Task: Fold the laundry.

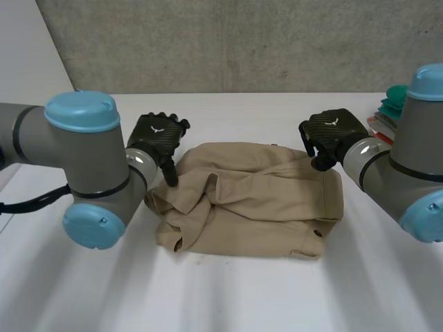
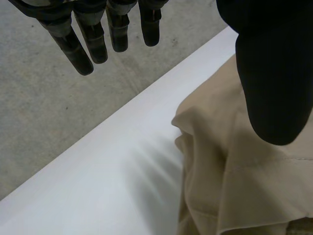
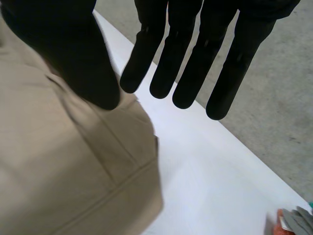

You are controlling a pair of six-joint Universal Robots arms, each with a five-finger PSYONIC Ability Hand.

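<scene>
A tan garment [image 1: 256, 200] lies bunched and partly folded in the middle of the white table [image 1: 228, 297]. My left hand [image 1: 160, 135] hovers at the garment's far left edge, its thumb pointing down at the cloth. In the left wrist view its fingers [image 2: 80, 54] are straight and spread away from the thumb [image 2: 274, 88], which hangs over the tan cloth [image 2: 230, 166]. My right hand [image 1: 333, 133] is at the far right corner. Its fingers [image 3: 186, 73] are partly curled beyond the cloth edge, with the thumb [image 3: 73, 63] over the garment [image 3: 58, 166]. Neither hand grips any cloth.
A stack of green and red items [image 1: 389, 111] sits at the table's far right edge, also seen past the right hand's fingertips [image 3: 293, 223]. A grey concrete wall [image 1: 242, 41] stands behind the table. Bare tabletop lies in front of the garment.
</scene>
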